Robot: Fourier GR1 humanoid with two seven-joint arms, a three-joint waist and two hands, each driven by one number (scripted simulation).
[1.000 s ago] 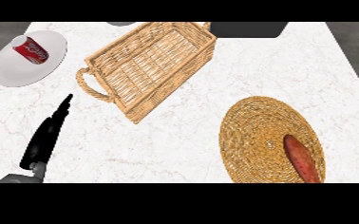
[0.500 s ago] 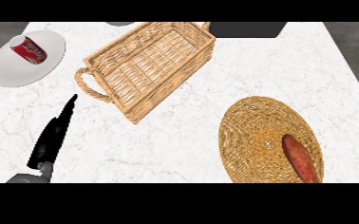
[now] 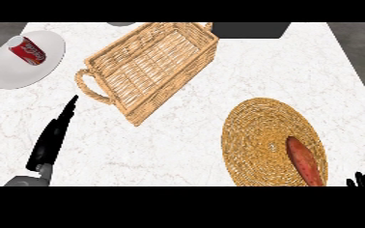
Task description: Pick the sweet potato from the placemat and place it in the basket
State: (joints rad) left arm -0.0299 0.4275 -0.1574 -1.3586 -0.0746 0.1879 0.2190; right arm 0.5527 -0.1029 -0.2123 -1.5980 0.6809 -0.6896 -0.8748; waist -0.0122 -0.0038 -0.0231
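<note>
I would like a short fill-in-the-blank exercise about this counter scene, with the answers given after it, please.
1. The sweet potato lies on the round woven ____.
2. The red can lies on the white ____.
3. The sweet potato is not yet in the ____.
Answers: placemat; plate; basket.

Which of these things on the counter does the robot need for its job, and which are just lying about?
For the job: sweet potato, the placemat it lies on, basket.

Just lying about: white plate, the red can on it, dark box at the counter's far edge.
</note>
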